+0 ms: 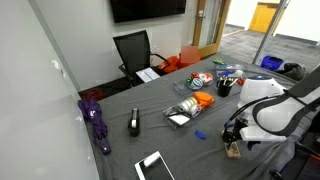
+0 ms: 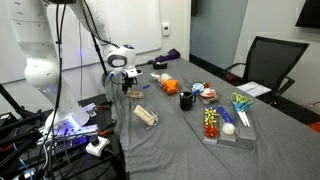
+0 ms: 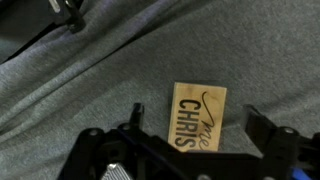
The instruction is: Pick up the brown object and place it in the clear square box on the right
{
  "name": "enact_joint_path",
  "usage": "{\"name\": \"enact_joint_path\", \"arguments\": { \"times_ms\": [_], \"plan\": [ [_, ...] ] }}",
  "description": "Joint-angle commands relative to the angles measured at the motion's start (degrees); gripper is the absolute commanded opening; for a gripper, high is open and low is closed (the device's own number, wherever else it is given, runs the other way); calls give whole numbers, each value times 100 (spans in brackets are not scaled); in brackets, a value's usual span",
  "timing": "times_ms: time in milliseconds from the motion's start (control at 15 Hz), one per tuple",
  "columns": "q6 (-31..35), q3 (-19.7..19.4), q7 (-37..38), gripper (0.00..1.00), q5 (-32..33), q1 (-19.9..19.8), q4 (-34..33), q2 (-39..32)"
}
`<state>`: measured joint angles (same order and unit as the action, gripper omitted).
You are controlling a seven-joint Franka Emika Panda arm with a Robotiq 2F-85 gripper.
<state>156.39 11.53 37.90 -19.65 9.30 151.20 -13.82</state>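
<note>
The small flat tan-brown wooden block [image 3: 200, 118], dark lettering on its top, is lying flat on the grey cloth-covered desk [image 3: 80, 70], near the desk's edge in an exterior view [image 2: 146, 116]. The black gripper [image 3: 192, 110] is hanging over it with its fingers spread apart, one on each side of the block in the wrist view, holding nothing. The clear plastic square box [image 2: 215, 138] is sitting close beside the block, further along the desk.
</note>
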Motion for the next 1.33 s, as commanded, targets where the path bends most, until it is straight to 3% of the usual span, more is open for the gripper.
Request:
{"name": "enact_joint_path", "arguments": {
  "times_ms": [0,533,600,667,1000,1067,1267],
  "plan": [
    [275,-140,70,100,37,218,-193,-414],
    [558,-313,108,100,45,444,-414,-903],
    [594,-316,84,75,22,447,-443,-954],
    [615,-334,86,74,22,465,-471,-994],
    [621,-388,112,38,17,519,-564,-1076],
    [584,-399,128,32,30,528,-563,-1044],
    [452,-406,131,32,40,527,-460,-835]
  ]
}}
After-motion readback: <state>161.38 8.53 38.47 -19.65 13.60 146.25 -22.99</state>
